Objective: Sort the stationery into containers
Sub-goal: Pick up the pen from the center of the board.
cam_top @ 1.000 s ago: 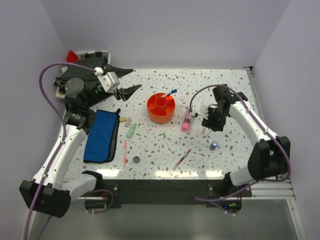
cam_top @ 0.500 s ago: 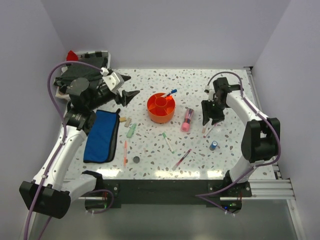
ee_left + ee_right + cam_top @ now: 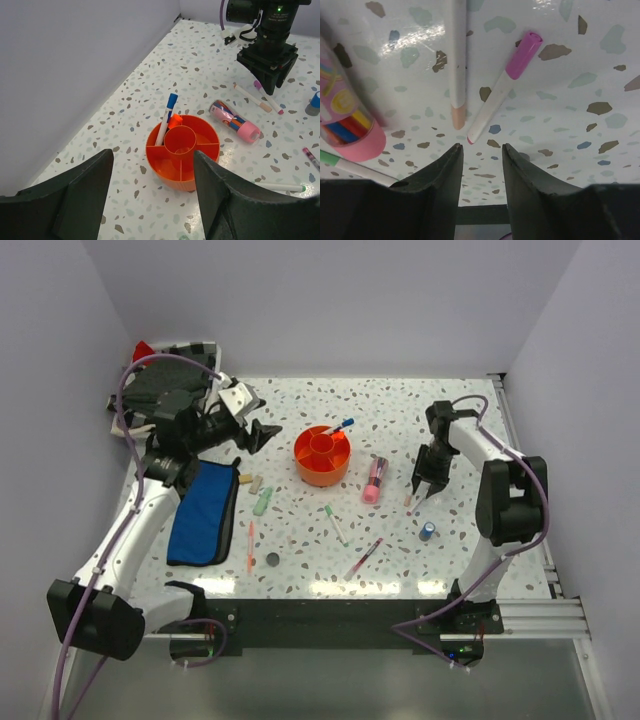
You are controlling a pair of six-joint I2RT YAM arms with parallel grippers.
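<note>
The round orange organiser (image 3: 322, 455) (image 3: 182, 160) holds a blue-capped pen (image 3: 167, 117). Left of it, my left gripper (image 3: 255, 432) (image 3: 152, 160) hangs open and empty, facing the organiser. The flat blue pouch (image 3: 203, 510) lies at the left. My right gripper (image 3: 422, 485) (image 3: 481, 150) points down, open and empty, just short of a pink-capped marker (image 3: 505, 85) and a peach-tipped pen (image 3: 457, 65). The fat pink tube (image 3: 375, 480) (image 3: 345, 125) lies beside them. Loose on the table are a green marker (image 3: 262, 502), an orange pen (image 3: 250, 545), a dark disc (image 3: 272, 560), a red pen (image 3: 363, 558) and a blue cylinder (image 3: 428, 531).
A white tray of dark cloth (image 3: 165, 390) sits at the back left behind my left arm. Small erasers (image 3: 255, 483) lie by the pouch's top corner. A white pen with a green tip (image 3: 335, 523) lies below the organiser. Walls close off the back and both sides.
My right wrist has swung round over the two pens and its jaws have narrowed. My left gripper has shifted slightly toward the organiser, still open.
</note>
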